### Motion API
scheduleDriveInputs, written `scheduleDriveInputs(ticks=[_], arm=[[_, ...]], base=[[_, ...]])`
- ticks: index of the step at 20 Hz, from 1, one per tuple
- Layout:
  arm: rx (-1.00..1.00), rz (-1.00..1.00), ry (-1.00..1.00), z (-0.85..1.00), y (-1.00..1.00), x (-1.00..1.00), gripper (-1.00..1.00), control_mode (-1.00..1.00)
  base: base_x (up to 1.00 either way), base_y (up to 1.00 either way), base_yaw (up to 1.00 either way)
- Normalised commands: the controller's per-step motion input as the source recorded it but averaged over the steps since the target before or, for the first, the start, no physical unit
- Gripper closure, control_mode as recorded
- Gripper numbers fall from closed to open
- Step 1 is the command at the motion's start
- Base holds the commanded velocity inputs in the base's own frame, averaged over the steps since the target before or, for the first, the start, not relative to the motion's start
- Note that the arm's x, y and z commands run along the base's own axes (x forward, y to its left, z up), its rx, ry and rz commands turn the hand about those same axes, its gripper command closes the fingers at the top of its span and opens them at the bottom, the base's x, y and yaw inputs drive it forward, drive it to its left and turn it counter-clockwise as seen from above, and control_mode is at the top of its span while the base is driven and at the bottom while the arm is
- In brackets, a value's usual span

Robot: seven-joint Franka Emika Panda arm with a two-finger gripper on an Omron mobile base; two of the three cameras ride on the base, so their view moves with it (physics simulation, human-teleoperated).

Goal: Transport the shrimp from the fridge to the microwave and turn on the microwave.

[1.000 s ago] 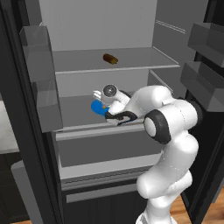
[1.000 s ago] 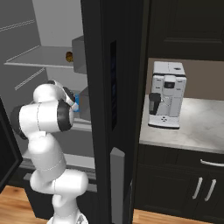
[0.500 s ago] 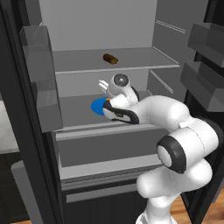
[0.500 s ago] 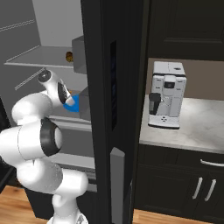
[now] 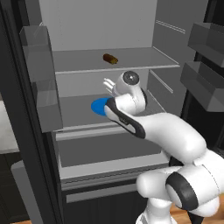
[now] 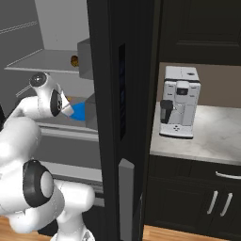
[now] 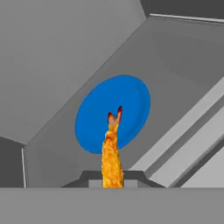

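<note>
In the hand view, the shrimp (image 7: 111, 153), a thin curved yellow-orange piece, hangs between the tips of my gripper (image 7: 112, 177), which is shut on it. Its tail points out over the round blue plate (image 7: 113, 113) on a grey shelf of the fridge (image 7: 52, 57). From the left base view, my arm reaches into the open fridge (image 5: 131, 30), with the hand just above and right of the blue plate (image 5: 99, 106). The plate (image 6: 79, 112) also shows from the right, beside the wrist. The microwave is out of view.
A dark brown oblong food item (image 5: 110, 58) lies on the upper shelf. Translucent door bins (image 5: 41, 41) hang at left and more bins (image 5: 205, 43) at right. The dark fridge door (image 6: 122, 117) stands beside a counter with a coffee machine (image 6: 180, 108).
The arm's elbow has swung down and toward the camera. The hand has shifted slightly up and right over the plate. The plate has stayed in place.
</note>
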Motion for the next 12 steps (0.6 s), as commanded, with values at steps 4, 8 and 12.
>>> scheduleDriveInputs(ticks=[4, 8, 12], arm=[[0.07, 0.0, 0.0, 0.54, -0.02, -0.52, 1.0, -1.0], [0.06, 0.0, 0.0, 0.46, -0.01, -0.45, 1.0, -1.0], [0.11, 0.0, 0.0, 0.14, -0.04, -0.37, 1.0, -1.0]], base=[[0.0, 0.0, 0.0], [0.0, 0.0, 0.0], [0.0, 0.0, 0.0]])
